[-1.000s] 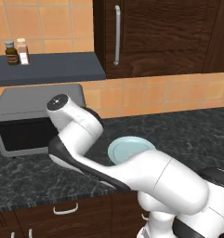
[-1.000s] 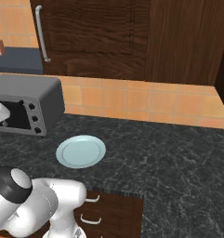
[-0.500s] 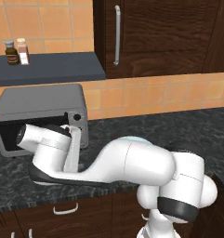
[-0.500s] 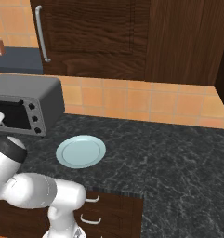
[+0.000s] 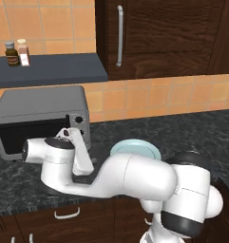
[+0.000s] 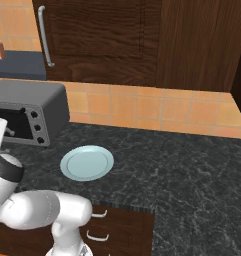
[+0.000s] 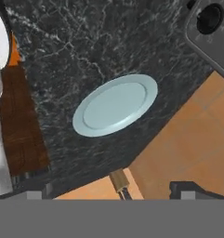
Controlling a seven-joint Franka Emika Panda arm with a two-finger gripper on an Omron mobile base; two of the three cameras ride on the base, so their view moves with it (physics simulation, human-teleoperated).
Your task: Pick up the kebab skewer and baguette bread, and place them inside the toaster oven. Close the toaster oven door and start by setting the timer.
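The dark stone counter carries the toaster oven and a pale-blue plate.

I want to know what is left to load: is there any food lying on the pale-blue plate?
No, the plate lies bare on the dark counter, with neither skewer nor bread on it.

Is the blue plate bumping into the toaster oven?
Apart. In the right base view a strip of dark counter lies between the plate and the toaster oven; the hand view shows the same gap.
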